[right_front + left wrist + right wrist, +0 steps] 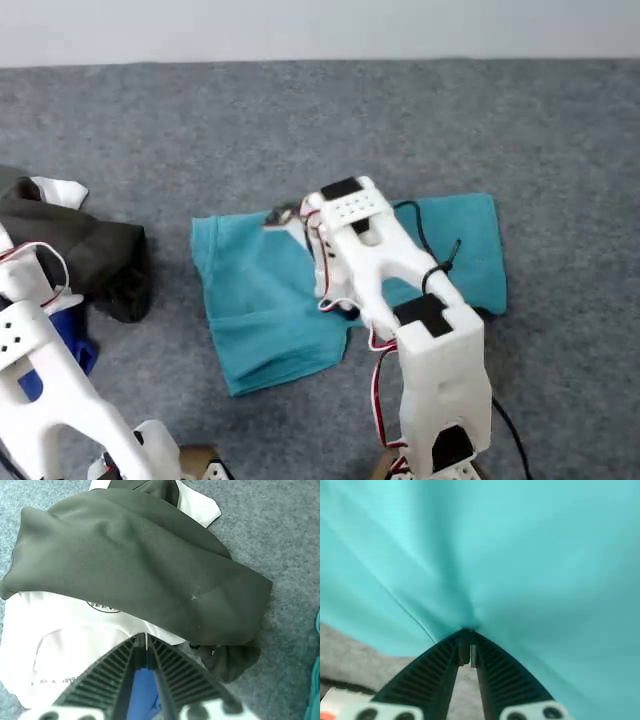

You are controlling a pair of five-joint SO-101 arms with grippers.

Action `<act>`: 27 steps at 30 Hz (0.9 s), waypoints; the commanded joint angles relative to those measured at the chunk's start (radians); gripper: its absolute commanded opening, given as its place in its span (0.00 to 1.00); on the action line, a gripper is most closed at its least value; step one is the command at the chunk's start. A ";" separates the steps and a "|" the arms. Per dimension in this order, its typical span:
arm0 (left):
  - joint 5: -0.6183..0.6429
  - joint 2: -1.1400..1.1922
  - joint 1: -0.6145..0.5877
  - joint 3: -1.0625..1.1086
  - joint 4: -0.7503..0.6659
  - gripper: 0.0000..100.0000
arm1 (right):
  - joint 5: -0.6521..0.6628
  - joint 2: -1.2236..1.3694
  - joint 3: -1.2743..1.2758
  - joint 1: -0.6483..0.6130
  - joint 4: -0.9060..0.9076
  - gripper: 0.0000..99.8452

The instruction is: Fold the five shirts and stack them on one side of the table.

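A teal shirt (270,300) lies partly folded in the middle of the grey table. My right arm stretches over it, and the right gripper (466,639) is shut on a pinch of the teal shirt (520,555), whose cloth puckers at the tips; from above this grip sits near the shirt's middle. At the left lies a pile: a dark olive shirt (75,245) (135,565) on top of a white shirt (75,645) (60,189) and a blue one (78,345) (142,692). My left gripper (146,640) hangs shut above this pile, nothing visibly held.
The grey carpeted tabletop (400,120) has free room behind the teal shirt and to the right. A pale wall edge (320,30) runs along the back. The left arm's white body (35,370) stands at the front left corner.
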 commanded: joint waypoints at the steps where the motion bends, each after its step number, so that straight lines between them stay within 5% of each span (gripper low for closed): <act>1: 0.009 -0.031 0.000 -0.039 0.003 0.01 | -0.011 -0.012 -0.041 -0.054 0.050 0.01; 22: 0.008 -0.035 -0.002 0.012 -0.031 0.01 | -0.003 -0.369 -0.054 -0.206 0.228 0.02; 27: 0.009 -0.035 -0.002 0.013 -0.032 0.01 | -0.011 -0.406 0.057 -0.308 0.197 0.17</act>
